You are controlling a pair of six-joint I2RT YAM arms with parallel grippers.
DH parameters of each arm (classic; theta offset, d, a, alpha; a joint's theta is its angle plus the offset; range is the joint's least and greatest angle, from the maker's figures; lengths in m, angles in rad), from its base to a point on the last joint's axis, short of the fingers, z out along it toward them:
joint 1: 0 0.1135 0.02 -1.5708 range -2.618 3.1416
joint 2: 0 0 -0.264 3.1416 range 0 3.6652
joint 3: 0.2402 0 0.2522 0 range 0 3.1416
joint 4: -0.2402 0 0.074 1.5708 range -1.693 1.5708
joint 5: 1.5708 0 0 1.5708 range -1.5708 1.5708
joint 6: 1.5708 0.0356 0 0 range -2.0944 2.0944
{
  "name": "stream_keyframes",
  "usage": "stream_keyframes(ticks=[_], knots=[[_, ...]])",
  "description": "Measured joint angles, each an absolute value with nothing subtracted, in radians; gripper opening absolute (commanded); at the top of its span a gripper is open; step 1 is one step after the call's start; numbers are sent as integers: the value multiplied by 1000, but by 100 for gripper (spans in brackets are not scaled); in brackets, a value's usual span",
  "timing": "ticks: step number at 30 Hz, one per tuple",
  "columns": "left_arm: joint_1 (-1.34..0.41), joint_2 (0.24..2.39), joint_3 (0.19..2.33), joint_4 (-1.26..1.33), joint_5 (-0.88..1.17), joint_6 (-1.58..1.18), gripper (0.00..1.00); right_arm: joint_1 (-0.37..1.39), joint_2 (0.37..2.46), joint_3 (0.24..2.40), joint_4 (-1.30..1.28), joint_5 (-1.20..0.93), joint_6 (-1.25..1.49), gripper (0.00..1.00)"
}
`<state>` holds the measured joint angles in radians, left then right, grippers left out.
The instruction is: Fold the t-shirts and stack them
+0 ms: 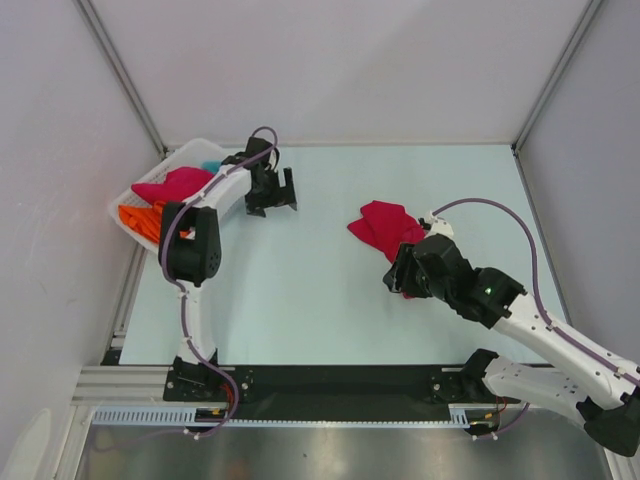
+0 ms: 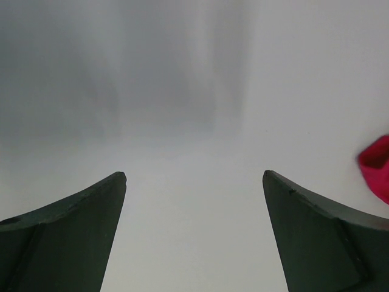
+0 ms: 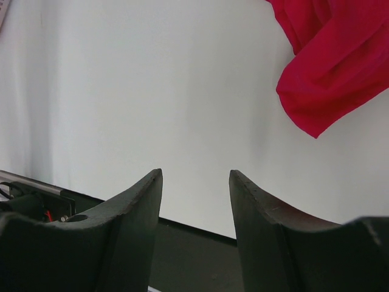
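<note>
Work surface: a pale, matte table (image 1: 300, 300) with no markings, bounded at its near edge by a black strip (image 1: 340, 380) and a ribbed metal rail (image 1: 330, 418). Plain light-grey wall panels (image 1: 340, 60) enclose the far, left and right sides. Two slanted aluminium posts (image 1: 118, 70) mark the far corners.

Task items:
1. One crimson t-shirt (image 1: 383, 226) lies crumpled on the table, right of centre. It appears at the upper right of the right wrist view (image 3: 328, 67).
2. A white mesh basket (image 1: 122, 208) stands at the far left corner of the table. It holds a crimson-pink t-shirt (image 1: 175, 185), an orange t-shirt (image 1: 140, 220) below it and a teal t-shirt (image 1: 210, 165) at the far end.

Left gripper (image 1: 272, 203): positioned just right of the basket, over bare table. In the left wrist view (image 2: 194, 175) the jaws are spread wide and nothing lies between them. A patch of crimson cloth (image 2: 378, 165) shows at the right edge of that view; which shirt it belongs to cannot be told.

Right gripper (image 1: 402, 272): positioned at the near side of the crumpled crimson t-shirt. In the right wrist view (image 3: 196, 173) the jaws stand partly apart, released, with only bare table and the black strip visible between them.
</note>
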<state>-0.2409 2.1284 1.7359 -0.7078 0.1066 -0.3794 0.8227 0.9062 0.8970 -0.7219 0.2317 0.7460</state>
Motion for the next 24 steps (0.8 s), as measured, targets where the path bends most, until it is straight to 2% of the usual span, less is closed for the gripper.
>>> stream_keyframes(ticks=[19, 24], knots=[[53, 2342, 2206, -793, 102, -481, 100, 776, 904, 897, -747, 246, 706, 54], [69, 2347, 2212, -790, 146, -522, 100, 770, 929, 897, -744, 235, 701, 54]])
